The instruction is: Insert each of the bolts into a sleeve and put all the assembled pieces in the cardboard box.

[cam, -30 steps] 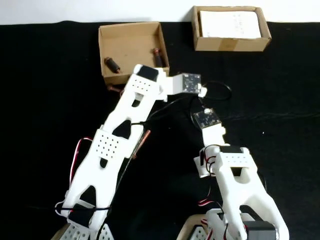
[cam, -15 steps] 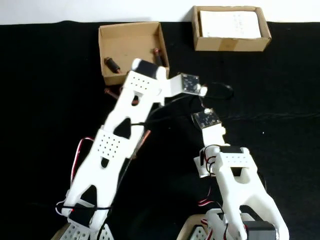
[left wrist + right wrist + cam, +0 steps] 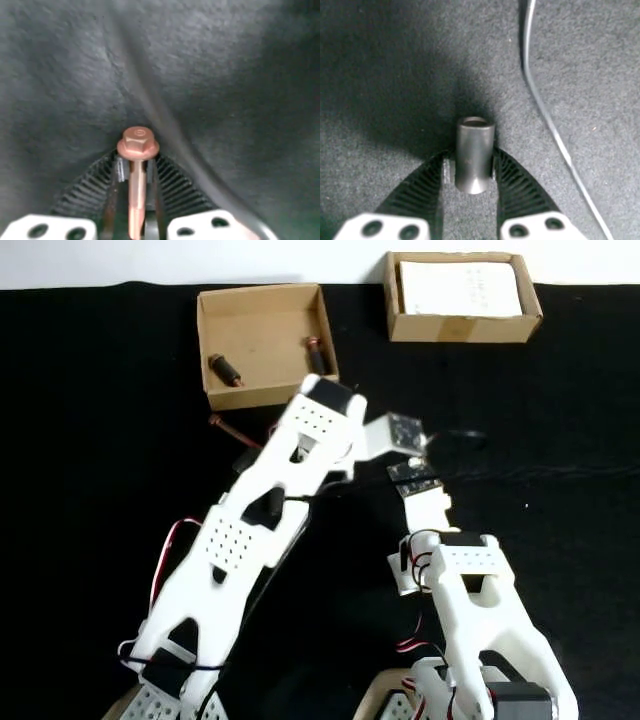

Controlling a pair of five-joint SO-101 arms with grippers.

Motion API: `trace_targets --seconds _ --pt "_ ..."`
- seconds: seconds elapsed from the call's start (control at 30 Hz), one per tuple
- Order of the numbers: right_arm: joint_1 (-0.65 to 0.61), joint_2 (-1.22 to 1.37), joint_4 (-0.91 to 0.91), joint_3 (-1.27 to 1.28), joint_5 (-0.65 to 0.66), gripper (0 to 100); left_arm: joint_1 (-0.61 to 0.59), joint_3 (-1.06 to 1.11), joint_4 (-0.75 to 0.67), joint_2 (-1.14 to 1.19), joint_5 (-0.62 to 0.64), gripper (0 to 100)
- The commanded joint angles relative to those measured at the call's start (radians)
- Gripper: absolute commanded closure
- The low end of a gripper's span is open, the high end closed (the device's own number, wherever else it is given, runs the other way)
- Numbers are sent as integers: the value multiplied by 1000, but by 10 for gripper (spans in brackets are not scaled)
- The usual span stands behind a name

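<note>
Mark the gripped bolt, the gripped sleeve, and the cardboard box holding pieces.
bolt (image 3: pixel 138 144), left wrist view, hex head.
sleeve (image 3: pixel 475 155), right wrist view, side wall.
cardboard box (image 3: pixel 262 335), high view, bare floor.

End of the bolt (image 3: pixel 136 192) apparently beyond the left wrist view's edge

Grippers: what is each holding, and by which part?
The left gripper clamps a copper bolt by its shank, just under the hex head. The right gripper holds a dark sleeve near one end.
</note>
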Motion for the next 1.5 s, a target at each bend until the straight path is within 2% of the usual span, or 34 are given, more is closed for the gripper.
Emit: trace_targets --seconds 0.0,0.2,0.27,0.67,0.93,1.13,1.23,1.47 --pt "19 -1 -24 4 -11 990 -18 21 3 -25 14 910" --pt "19 -1 -24 4 -11 990 -74 19 -127 -13 238 816" --pt "19 -1 -24 4 -11 990 -76 19 -146 -13 276 809" --pt "19 -1 -25 4 -11 990 -68 25 -146 -8 276 816" --pt "19 -1 -25 2 -11 990 -67 27 -144 -7 276 993" --pt "19 -1 -25 2 -11 990 -77 -5 -143 -31 282 991" --pt "19 -1 -25 2 -11 990 -91 -68 -86 -74 292 991" --pt "22 -5 -5 -1 -11 991 -154 -228 -6 -214 419 991"
